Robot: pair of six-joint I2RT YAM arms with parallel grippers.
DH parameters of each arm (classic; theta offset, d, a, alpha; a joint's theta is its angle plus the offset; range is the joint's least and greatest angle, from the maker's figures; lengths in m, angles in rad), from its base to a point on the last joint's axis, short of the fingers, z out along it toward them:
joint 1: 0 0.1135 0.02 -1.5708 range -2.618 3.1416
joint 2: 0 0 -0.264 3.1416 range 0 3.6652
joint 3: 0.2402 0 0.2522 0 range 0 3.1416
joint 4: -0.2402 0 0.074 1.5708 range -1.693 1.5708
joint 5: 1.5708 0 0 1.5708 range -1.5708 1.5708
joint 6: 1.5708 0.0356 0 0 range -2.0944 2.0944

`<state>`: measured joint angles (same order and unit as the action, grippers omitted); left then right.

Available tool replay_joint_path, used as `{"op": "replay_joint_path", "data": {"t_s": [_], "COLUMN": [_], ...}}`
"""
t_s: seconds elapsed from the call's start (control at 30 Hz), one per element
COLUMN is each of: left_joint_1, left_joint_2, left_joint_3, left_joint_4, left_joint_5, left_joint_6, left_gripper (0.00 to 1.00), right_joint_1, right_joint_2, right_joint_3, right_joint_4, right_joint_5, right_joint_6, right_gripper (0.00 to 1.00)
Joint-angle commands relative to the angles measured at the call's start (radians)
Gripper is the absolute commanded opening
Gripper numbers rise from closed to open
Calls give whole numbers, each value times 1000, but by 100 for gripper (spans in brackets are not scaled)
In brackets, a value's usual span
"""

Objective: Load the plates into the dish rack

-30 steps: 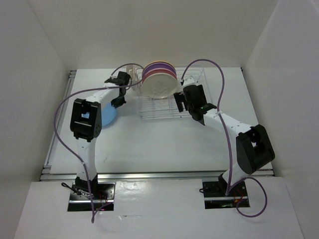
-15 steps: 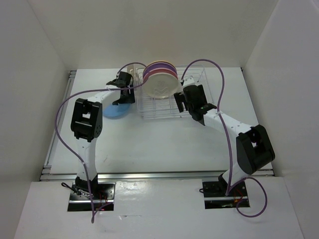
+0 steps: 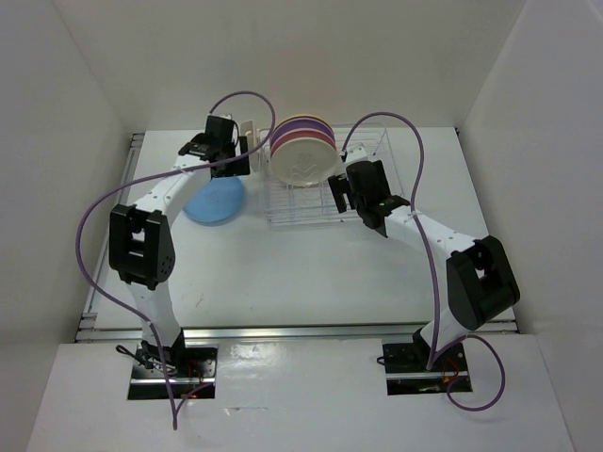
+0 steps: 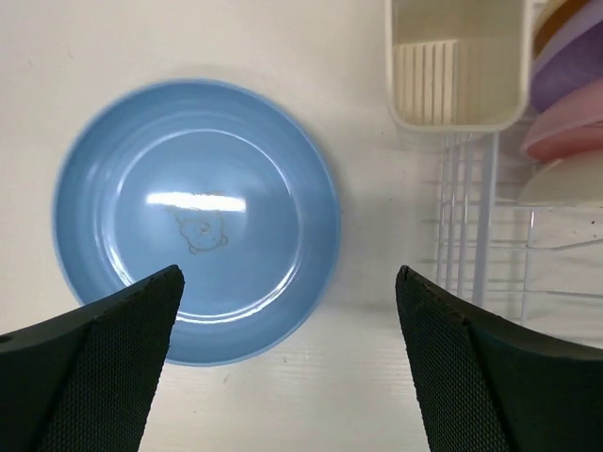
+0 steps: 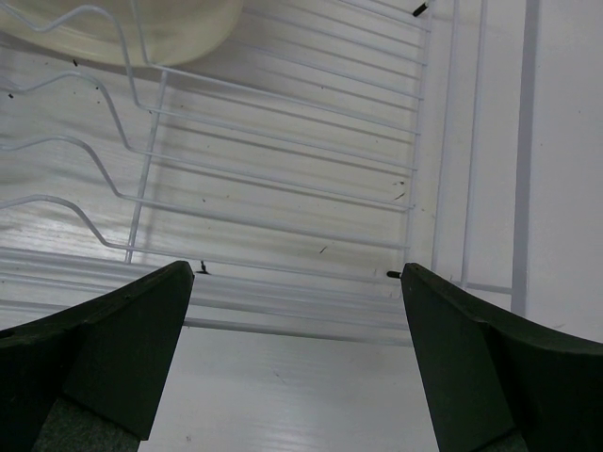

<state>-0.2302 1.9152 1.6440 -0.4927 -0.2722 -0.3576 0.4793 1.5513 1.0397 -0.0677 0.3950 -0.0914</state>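
Note:
A sky-blue plate (image 3: 215, 201) (image 4: 198, 217) lies flat on the table, left of the dish rack (image 3: 311, 202) (image 4: 471, 235). My left gripper (image 3: 234, 158) (image 4: 287, 273) hangs open above the plate's near-right edge, holding nothing. In the rack's left part, orange (image 4: 556, 14), purple (image 3: 300, 124) (image 4: 575, 56), pink (image 3: 303, 139) (image 4: 575, 132) and cream (image 3: 303, 167) (image 4: 565, 184) plates stand on edge. My right gripper (image 3: 339, 195) (image 5: 297, 268) is open and empty over the rack's front edge, with the cream plate (image 5: 141, 28) beyond it.
A white cutlery cup (image 3: 252, 137) (image 4: 459, 66) stands at the rack's left end, close to my left wrist. The rack's right half (image 3: 372, 160) shows only bare wire prongs (image 5: 283, 160). White walls close in the table on three sides.
My left gripper has opened and let go of the blue plate, which went from tilted in its grip to flat on the table. The left arm has risen and swung back. The right arm is still.

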Motion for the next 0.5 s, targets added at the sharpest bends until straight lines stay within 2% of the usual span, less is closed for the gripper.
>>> {"op": "replay_joint_path", "data": {"t_s": [0.0, 0.13, 0.17, 0.3, 0.37, 0.47], "left_joint_1": [0, 78, 145, 322, 382, 416], "left_joint_2": [-54, -119, -119, -49, -7, 40], "left_joint_3": [22, -91, -92, -56, -30, -3], "left_joint_4": [-3, 109, 124, 109, 100, 74], "left_joint_5": [-8, 25, 125, 354, 408, 442], "left_joint_6": [43, 63, 63, 75, 98, 137], "left_gripper": [100, 100, 100, 100, 100, 98], "right_joint_1": [-5, -5, -5, -5, -5, -5], "right_joint_2": [-25, -25, -34, -34, -34, -34], "right_joint_3": [17, 8, 8, 8, 8, 8], "right_joint_4": [9, 19, 19, 28, 28, 28], "right_joint_5": [-5, -5, -5, -5, -5, 4], "right_joint_6": [4, 4, 4, 4, 4, 4], "right_gripper": [100, 100, 100, 100, 100, 100]}}
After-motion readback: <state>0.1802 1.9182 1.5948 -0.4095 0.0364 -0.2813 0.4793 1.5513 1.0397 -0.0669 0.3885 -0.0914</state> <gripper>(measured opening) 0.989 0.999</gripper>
